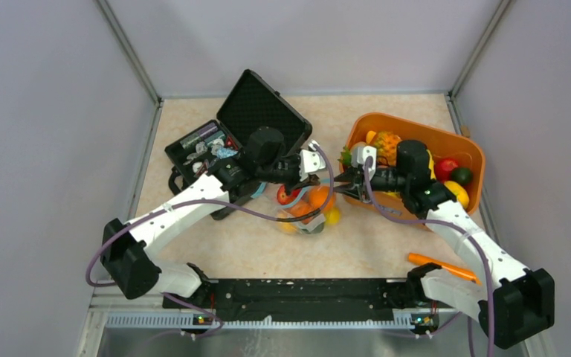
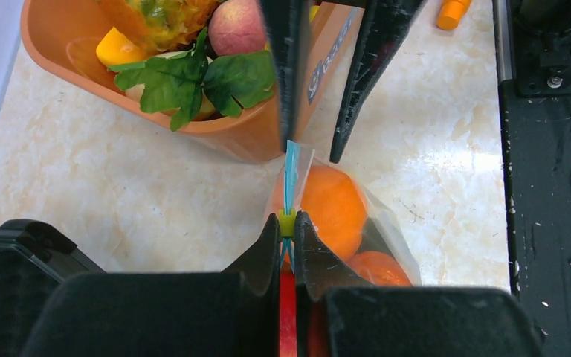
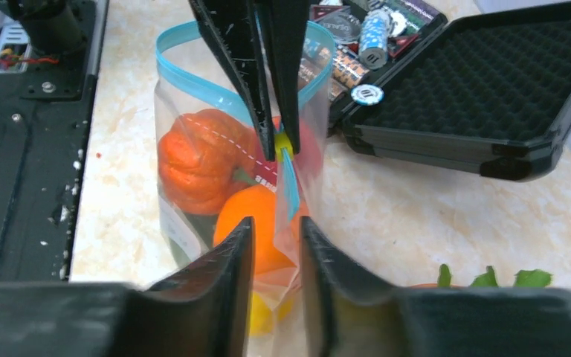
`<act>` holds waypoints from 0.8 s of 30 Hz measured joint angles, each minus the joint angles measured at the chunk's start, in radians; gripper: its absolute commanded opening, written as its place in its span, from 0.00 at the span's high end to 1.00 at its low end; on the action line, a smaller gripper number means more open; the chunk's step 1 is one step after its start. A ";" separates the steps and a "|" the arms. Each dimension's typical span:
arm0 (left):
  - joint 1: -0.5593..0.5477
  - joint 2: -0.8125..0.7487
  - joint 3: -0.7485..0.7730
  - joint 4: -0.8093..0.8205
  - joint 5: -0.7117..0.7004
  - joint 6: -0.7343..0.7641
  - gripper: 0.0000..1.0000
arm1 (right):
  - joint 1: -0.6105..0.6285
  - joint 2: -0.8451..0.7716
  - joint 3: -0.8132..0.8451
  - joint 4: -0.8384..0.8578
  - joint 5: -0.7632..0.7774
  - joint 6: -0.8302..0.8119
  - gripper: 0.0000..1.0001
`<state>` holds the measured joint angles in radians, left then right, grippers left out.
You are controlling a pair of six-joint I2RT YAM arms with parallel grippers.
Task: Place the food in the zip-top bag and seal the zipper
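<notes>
At zip-top bag (image 3: 175, 223) mouth | left hand (image 2: 287, 219) clamped on zipper (image 2: 291, 167) | right hand (image 3: 276, 227) facing it, slightly parted

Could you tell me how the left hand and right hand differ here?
The left hand is shut on the zipper; the right hand stands open around an edge of the zip-top bag. The left hand sits by the black case, the right hand by the orange basket. Both face the bag.

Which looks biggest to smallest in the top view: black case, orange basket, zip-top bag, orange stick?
1. black case and orange basket: too alike in spread to rank
2. zip-top bag
3. orange stick, long but thin
</notes>
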<state>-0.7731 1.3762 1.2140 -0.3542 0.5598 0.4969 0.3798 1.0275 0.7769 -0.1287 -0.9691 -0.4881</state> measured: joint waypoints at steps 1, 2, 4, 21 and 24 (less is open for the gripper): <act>0.000 -0.002 -0.001 0.001 0.001 -0.002 1.00 | 0.000 0.000 0.000 0.003 0.000 0.011 0.45; 0.000 -0.002 -0.001 0.002 0.003 -0.005 1.00 | 0.000 0.000 -0.001 0.009 0.000 0.008 0.39; 0.001 -0.003 -0.001 0.004 0.011 -0.013 1.00 | 0.003 0.000 -0.001 0.003 0.001 0.010 0.35; -0.029 0.008 0.021 -0.010 0.103 -0.027 1.00 | 0.082 0.044 0.000 0.013 0.037 -0.010 0.66; -0.032 0.009 0.024 -0.014 0.102 -0.027 1.00 | 0.092 0.070 0.005 -0.004 0.040 -0.020 0.79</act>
<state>-0.8055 1.3849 1.2381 -0.3683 0.6621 0.4702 0.4713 1.0973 0.7818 -0.1326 -0.9291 -0.5079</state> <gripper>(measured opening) 0.023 0.325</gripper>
